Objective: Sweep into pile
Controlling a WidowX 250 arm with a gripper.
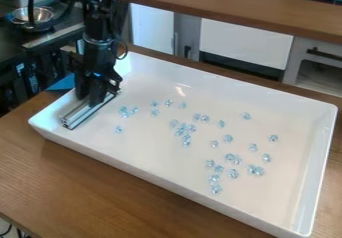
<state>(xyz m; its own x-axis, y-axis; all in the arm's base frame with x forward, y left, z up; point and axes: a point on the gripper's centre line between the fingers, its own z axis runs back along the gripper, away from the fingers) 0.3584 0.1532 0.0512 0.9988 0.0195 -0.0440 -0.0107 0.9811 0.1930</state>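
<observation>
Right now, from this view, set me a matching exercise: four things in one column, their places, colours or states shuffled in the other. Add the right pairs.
1. Tray
2. Small pale blue pieces
3. Metal bar
4. Bowl

A. Held in the gripper
B. Outside the tray, at the view's upper left
C. White, on the wooden table
D. Scattered, not in one pile

Pairs: 1-C, 2-D, 3-A, 4-B

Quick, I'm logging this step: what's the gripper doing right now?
Gripper: closed on the silver metal bar at the tray's left end.
</observation>
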